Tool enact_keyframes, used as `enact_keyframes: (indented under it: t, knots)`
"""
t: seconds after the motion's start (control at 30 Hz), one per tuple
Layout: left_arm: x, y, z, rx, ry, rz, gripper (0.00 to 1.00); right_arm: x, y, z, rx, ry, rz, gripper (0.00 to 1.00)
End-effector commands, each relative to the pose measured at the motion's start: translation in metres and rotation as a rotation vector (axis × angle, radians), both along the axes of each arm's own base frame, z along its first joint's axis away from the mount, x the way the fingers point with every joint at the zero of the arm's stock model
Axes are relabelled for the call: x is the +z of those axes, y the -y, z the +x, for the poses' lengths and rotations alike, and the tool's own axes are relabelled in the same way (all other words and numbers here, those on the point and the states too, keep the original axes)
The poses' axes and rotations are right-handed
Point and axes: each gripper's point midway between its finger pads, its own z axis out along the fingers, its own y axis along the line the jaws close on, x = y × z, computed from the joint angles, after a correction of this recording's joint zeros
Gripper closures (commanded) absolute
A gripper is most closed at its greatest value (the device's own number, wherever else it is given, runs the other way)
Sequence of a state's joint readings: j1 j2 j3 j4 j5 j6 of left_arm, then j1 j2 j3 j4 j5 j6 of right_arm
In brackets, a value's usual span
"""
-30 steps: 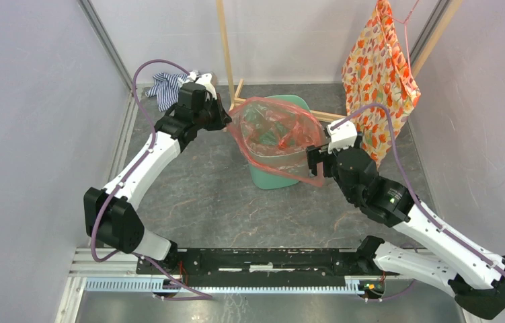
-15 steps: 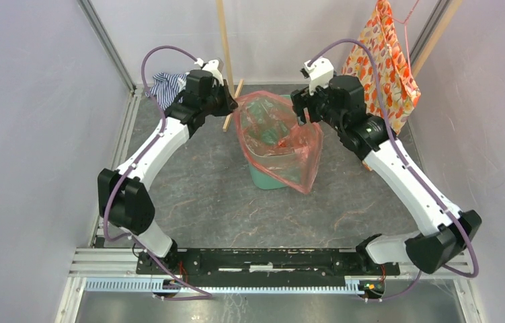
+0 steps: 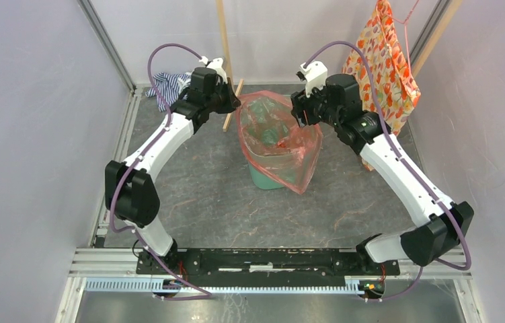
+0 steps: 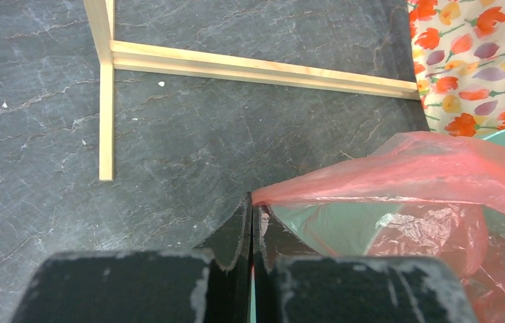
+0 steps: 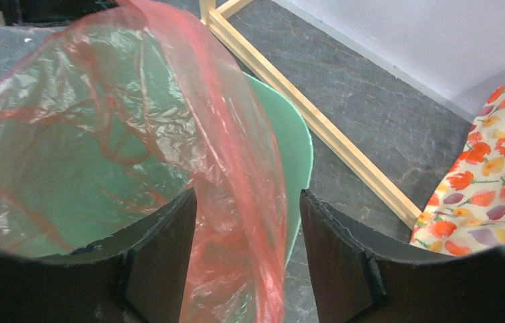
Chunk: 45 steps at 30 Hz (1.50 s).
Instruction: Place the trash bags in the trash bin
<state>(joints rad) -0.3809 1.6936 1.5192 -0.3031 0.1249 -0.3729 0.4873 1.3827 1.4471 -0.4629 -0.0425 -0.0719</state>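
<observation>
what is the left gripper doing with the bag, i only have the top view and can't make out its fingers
Observer: In the left wrist view the left gripper is shut, with the edge of the trash bag pinched at its fingertips.
Operator: and the right one, has it got the other side
Observer: Not clamped. The right wrist view shows the right gripper open, with the bag's film passing between its fingers.
Operator: is the bag over the bin rim there
Observer: Not on that side. The trash bin rim shows bare there, beyond the film.
</observation>
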Motion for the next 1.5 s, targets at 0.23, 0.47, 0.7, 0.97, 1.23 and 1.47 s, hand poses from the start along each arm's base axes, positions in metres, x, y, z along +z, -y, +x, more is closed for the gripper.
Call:
enact_keyframes:
  t: [0.23, 0.47, 0.7, 0.97, 1.23, 1.47]
  knots:
    - [0.018, 0.005, 0.020, -0.032, 0.092, 0.013, 0.98, -0.007, 0.001, 0.022, -0.029, -0.015, 0.004, 0.60]
    - [0.014, 0.003, 0.027, -0.007, 0.099, 0.023, 0.98, 0.009, 0.033, 0.051, -0.251, 0.016, 0.073, 0.98]
    - [0.003, 0.003, 0.032, 0.013, 0.084, 0.021, 0.98, -0.001, 0.043, 0.075, -0.328, 0.018, 0.113, 1.00]
    - [-0.016, -0.002, 0.039, 0.062, 0.051, 0.033, 0.98, -0.031, 0.049, 0.096, -0.347, -0.044, 0.160, 1.00]
    - [-0.042, -0.007, 0.030, 0.086, -0.004, 0.034, 0.98, -0.063, 0.052, 0.091, -0.313, -0.133, 0.227, 1.00]
    - [-0.066, -0.016, 0.011, 0.106, -0.051, 0.045, 0.98, -0.080, 0.064, 0.079, -0.318, -0.187, 0.278, 0.99]
